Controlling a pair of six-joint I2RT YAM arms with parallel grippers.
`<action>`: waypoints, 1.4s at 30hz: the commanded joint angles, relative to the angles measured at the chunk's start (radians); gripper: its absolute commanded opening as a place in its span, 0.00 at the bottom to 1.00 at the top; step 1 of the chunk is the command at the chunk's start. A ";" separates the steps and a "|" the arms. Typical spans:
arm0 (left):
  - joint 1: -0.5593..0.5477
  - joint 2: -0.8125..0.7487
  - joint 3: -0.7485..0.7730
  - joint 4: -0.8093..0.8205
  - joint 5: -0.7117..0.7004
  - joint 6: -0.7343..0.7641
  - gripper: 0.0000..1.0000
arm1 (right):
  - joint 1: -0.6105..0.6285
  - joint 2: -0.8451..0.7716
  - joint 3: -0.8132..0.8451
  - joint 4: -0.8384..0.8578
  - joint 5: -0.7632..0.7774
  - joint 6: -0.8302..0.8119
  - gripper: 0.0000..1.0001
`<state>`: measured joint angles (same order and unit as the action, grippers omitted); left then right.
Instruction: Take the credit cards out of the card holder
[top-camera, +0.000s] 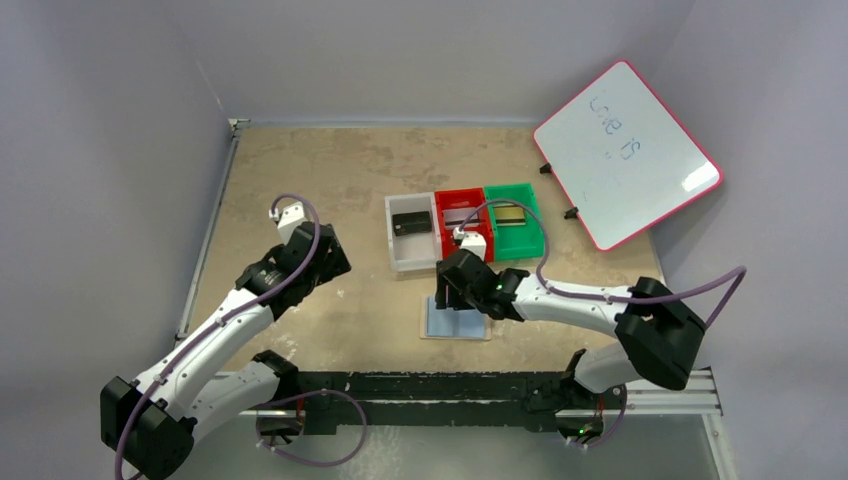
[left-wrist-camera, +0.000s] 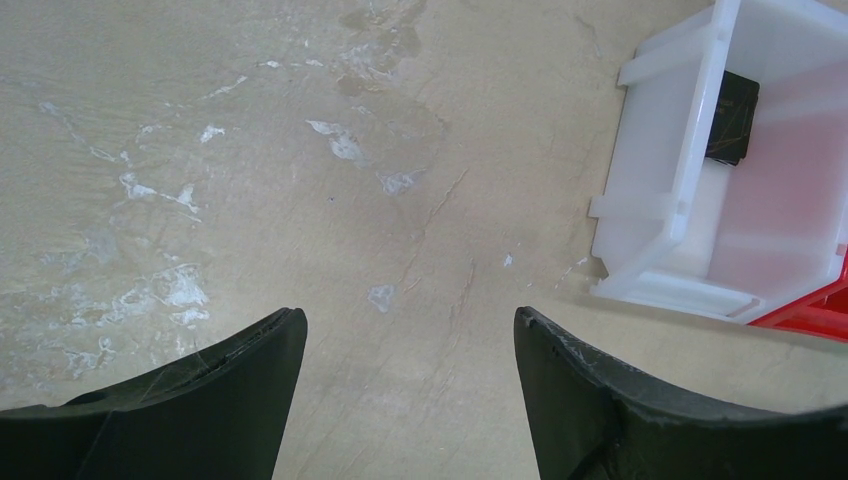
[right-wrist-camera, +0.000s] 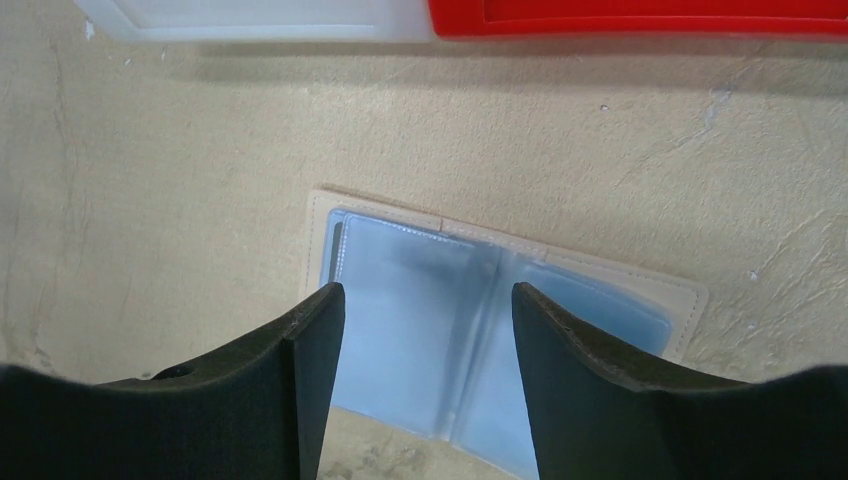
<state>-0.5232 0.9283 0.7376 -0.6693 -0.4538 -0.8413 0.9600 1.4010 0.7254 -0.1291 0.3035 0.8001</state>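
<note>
Here, the clear bin (top-camera: 413, 258) holds a black card (top-camera: 411, 221).

Faint blue handwriting on the pink-framed whiteboard (top-camera: 628, 155), illegible at this distance

The card holder (right-wrist-camera: 420, 300) has glossy plastic pockets and a matt rim; the table (left-wrist-camera: 300, 150) looks rough.

The card holder (right-wrist-camera: 420, 280) ran off the frame's bottom edge; the whiteboard (top-camera: 630, 150) writing was too small to read.
</note>
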 joint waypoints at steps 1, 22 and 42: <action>0.003 -0.019 -0.004 0.024 0.019 0.012 0.75 | 0.030 0.052 0.076 -0.069 0.085 0.079 0.65; 0.003 -0.005 -0.023 0.046 0.052 0.008 0.74 | 0.095 0.198 0.128 -0.119 0.105 0.101 0.71; 0.003 0.004 -0.026 0.059 0.082 0.023 0.74 | 0.138 0.315 0.129 -0.170 0.158 0.173 0.55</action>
<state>-0.5232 0.9314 0.7212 -0.6479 -0.3882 -0.8429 1.0939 1.6691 0.9100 -0.2604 0.5083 0.9337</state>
